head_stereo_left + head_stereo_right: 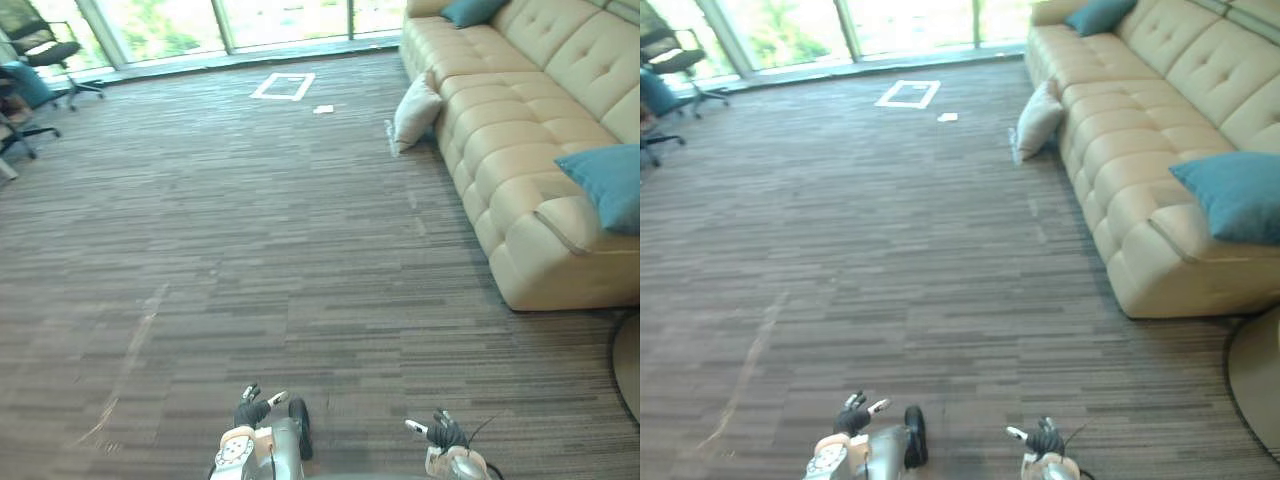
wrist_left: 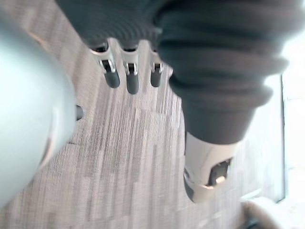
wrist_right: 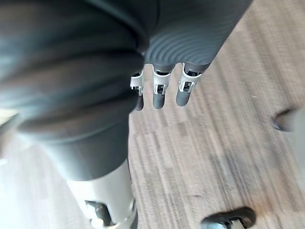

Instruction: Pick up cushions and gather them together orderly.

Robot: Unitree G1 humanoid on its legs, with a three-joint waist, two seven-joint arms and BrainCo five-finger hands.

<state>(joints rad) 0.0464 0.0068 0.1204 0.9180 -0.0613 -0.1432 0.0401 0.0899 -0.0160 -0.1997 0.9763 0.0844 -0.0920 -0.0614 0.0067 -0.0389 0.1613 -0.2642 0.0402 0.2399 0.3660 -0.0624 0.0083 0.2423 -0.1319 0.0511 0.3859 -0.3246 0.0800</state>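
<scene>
Nearest to me: my left hand hangs low over the carpet floor. Fingers straight and relaxed, thumb out to the side, nothing in it. The left wrist view confirms it, with only carpet past the fingertips.

My right hand is level with it, a little apart. Fingers are likewise straight, thumb spread, and it is empty. Its wrist view shows bare carpet under the fingers.

Grey-brown striped carpet runs from my hands to the windows.

Right side: a long beige tufted sofa runs along the right edge of the floor, away from me.

- Near teal cushion: on the near end of the sofa seat, tilted up against the backrest. Well apart from both hands.
- Cream cushion: on the floor, not on the seat. It stands on edge and leans against the sofa's front face, near the sofa's middle.
- Far teal cushion: on the far end of the sofa, propped against the backrest.

The three cushions lie well apart from one another, spread along the sofa's length.

Farther out, mid-floor: a white tape rectangle is marked on the carpet, with a small white scrap just beside it on the sofa side.

Far left corner of the floor: office chairs on castors, near the windows that close off the far edge.
</scene>
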